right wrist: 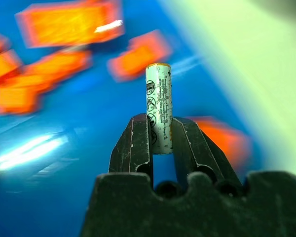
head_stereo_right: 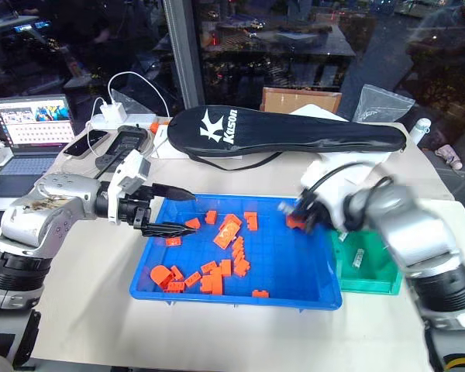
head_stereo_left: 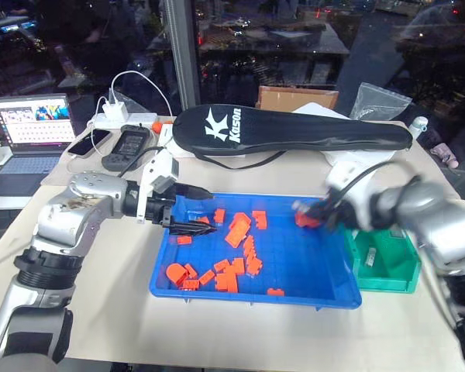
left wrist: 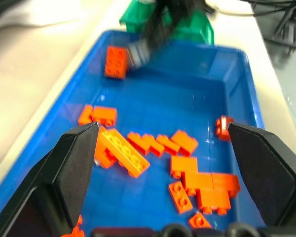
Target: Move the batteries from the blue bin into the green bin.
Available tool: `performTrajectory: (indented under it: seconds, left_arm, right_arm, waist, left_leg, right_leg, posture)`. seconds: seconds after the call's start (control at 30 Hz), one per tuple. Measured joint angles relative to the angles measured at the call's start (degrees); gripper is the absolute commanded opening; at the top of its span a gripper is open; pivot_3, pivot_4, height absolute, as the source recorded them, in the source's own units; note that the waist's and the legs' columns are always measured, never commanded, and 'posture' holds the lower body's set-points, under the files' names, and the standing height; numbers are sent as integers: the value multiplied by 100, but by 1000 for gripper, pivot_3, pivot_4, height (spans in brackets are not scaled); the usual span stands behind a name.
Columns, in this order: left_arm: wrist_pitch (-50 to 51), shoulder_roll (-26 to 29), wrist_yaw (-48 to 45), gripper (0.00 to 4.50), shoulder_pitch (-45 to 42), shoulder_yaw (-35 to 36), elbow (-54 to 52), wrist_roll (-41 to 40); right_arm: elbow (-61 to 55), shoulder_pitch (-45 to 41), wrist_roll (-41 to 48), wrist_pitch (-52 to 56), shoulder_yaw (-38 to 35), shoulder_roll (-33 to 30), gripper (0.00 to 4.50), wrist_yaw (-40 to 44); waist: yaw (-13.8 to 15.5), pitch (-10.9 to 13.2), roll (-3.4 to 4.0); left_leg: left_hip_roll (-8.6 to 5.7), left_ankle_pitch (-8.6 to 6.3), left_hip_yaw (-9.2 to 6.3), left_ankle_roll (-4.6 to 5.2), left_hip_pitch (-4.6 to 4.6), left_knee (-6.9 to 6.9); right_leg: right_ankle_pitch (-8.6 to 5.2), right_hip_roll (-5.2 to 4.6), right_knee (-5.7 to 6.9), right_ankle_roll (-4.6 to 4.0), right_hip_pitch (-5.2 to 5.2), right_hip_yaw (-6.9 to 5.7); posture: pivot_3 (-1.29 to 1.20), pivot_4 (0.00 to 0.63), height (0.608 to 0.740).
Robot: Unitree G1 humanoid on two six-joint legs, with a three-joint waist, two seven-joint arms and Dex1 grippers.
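On the pale table (head_stereo_left: pixel 240 341) the blue bin (head_stereo_left: pixel 325 291) lies nearest, a wide shallow tray scattered with orange blocks (head_stereo_left: pixel 240 232), most of them gathered in its left and middle parts and one alone at the near rim. Just beside its right end stands the smaller green bin (head_stereo_left: pixel 387 271), with a small pale piece lying inside that is too small to make out. The left gripper (head_stereo_left: pixel 192 211) hovers over the left end of the blue bin, pointing to the right, its two black fingers (left wrist: pixel 74 168) spread wide with nothing between them. The right gripper (right wrist: pixel 160 136) is over the far right part of the blue bin, close to the green bin, blurred in the head views; its jaws are narrow and pinch one battery (right wrist: pixel 158 106), a pale cylinder with printed markings that stands upright above the fingertips. Farther back on the table lie a black racket case (head_stereo_left: pixel 294 132) with white lettering, a cardboard box (head_stereo_left: pixel 294 97) and a clear plastic bag (head_stereo_left: pixel 380 101), and to the far left a white power strip (head_stereo_left: pixel 124 120), a phone (head_stereo_left: pixel 89 141), a black handheld device (head_stereo_left: pixel 126 146) and an open laptop (head_stereo_left: pixel 31 132).
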Motion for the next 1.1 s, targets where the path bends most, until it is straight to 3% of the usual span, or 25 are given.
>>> performTrajectory:
  seconds: [0.23,0.3,0.57,0.7,0.87,1.0,1.1]
  left_arm:
    - [-34,-91,-42,4500,-136,-154,289,164]
    - [-75,-35,-74,4500,-138,-226,360,276]
    - [-396,307,-149,4500,-90,-392,502,753]
    - [-454,514,-120,4500,84,-367,511,922]
    - [-479,716,-104,4500,281,-324,432,990]
    - [-457,916,-52,4500,532,-284,288,1024]
    - [-420,982,-10,4500,584,-216,182,1020]
  right_arm:
    - [-73,985,-43,-205,-125,434,264,-363]
    - [-90,987,-77,-243,-124,478,1266,-458]
    - [-86,641,-179,-328,75,391,3859,-570]
    - [-244,-363,-139,-335,425,601,3859,-548]
    - [-669,-1386,124,-276,1427,2069,3859,-570]
    - [-354,-1578,23,-340,2383,3242,3859,-762]
    - [-164,-1577,-98,-468,2751,3658,3859,-867]
  waist:
    - [-119,-2,9]
    - [-115,-2,9]
    - [-93,-1,10]
    - [-151,-1,11]
    - [-228,1,7]
    - [-191,1,5]
    - [-72,2,4]
  left_leg:
    - [-1,1,1,0,5,6]
    - [-1,1,0,0,5,6]
    - [-1,0,1,0,2,5]
    - [6,0,1,0,9,-2]
    - [16,0,-3,0,6,-6]
    - [14,1,-6,0,-9,-6]
    - [12,1,-5,0,-13,1]
  right_leg:
    - [0,2,11,1,1,6]
    - [0,2,11,1,2,5]
    - [0,1,7,1,1,5]
    - [0,6,9,0,-1,5]
    - [-1,17,13,-3,-3,3]
    - [0,16,18,-5,-14,0]
    - [1,14,19,-6,-16,-2]
  posture:
    - [0,150,740]
    - [0,150,740]
    - [0,150,740]
    - [0,150,740]
    - [0,150,740]
    - [0,150,740]
    - [0,150,740]
